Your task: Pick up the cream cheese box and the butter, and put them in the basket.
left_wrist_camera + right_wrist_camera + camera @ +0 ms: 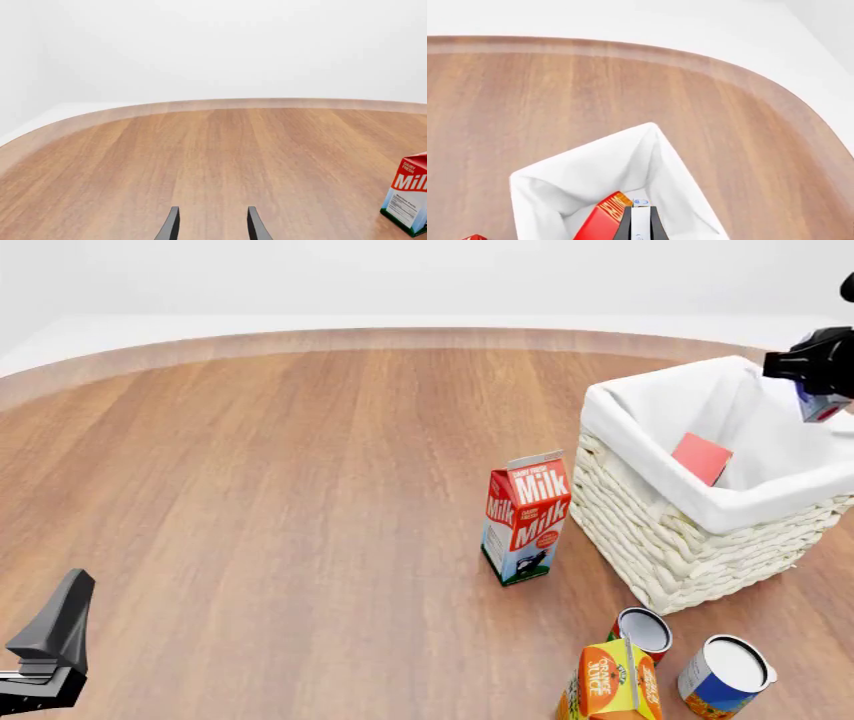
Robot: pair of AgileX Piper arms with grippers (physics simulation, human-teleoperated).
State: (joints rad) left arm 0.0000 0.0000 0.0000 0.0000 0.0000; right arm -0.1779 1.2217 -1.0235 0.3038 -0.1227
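Right jaws pinch the cream cheese box [640, 224] above the basket [641, 400], visible wrist-side and from the front; left jaws gape empty.

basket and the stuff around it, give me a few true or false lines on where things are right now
1. The butter lies inside the basket. True.
2. The right gripper is empty. False: it is shut on the cream cheese box, above the basket.
3. The milk carton stands upright beside the basket. True.
4. The left gripper holds the milk carton. False: it is open and holds nothing.
5. The orange juice carton is in the basket. False: it stands on the table.
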